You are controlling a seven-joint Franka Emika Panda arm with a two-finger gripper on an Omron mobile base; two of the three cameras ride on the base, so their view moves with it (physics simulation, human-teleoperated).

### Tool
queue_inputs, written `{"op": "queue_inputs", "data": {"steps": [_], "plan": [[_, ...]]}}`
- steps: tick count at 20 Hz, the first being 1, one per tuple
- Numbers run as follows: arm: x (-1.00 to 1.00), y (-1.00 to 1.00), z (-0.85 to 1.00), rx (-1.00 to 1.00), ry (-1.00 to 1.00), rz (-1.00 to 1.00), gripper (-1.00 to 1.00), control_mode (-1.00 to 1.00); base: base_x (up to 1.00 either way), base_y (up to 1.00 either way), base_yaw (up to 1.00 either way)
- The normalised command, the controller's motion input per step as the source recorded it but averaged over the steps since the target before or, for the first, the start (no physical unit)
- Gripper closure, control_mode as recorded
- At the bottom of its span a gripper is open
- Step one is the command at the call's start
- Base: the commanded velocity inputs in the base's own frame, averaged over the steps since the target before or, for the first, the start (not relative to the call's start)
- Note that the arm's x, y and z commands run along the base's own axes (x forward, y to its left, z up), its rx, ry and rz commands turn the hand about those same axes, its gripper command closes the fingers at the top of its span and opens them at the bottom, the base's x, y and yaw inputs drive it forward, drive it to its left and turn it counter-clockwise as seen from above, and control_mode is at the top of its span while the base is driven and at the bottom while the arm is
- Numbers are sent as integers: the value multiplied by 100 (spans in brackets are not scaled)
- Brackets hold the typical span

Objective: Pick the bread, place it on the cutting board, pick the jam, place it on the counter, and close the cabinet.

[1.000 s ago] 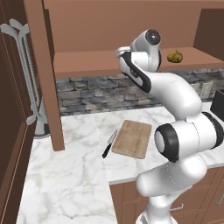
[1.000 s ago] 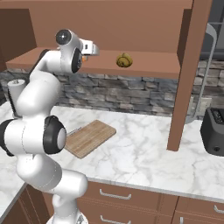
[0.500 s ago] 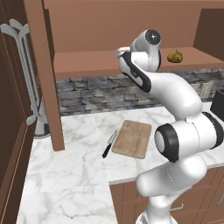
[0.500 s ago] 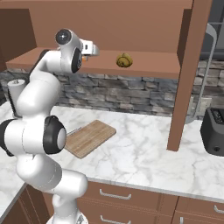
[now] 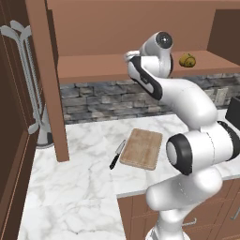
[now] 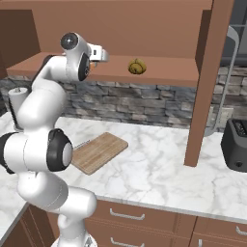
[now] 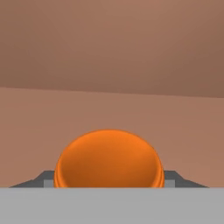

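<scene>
Nearest to us, the white marble worktop (image 5: 79, 187) fills the lower left of the left base view, with plenty of bare stone in front of the cutting board (image 5: 142, 148). The board lies flat near the middle of that frame, and a black-handled knife (image 5: 117, 154) rests just beside its left edge. In the right base view the same board (image 6: 98, 151) sits at centre left, and a dark toaster (image 6: 236, 144) stands at the right edge, well apart from it.

Farther back, our arm reaches up into the open cabinet (image 6: 144, 29), whose shelf runs across the upper part of both base views. Our gripper (image 7: 109, 181) sits at the shelf with the jam (image 7: 109, 159) between its fingers (image 7: 46, 178); the jar bulges wide at the bottom centre of the hand view, and we cannot tell whether the fingers are touching its sides. In the right base view a sliver of orange (image 6: 97, 61) shows at the hand.

The bread (image 5: 187, 60) rests on the same shelf toward the upper right of the left base view, apart from the hand, with open shelf around it.
</scene>
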Motion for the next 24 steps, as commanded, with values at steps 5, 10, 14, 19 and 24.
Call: {"op": "queue_inputs", "data": {"steps": [5,10,14,19,24], "plan": [[-35,-14,0,0,0,0,100,-100,0,0,0],[-46,-33,0,0,0,0,100,-100,0,0,0],[-52,-36,0,0,0,0,100,-100,0,0,0],[-52,-36,-3,0,0,0,100,-100,0,0,0],[-48,-38,-10,0,0,0,100,-100,0,0,0]]}}
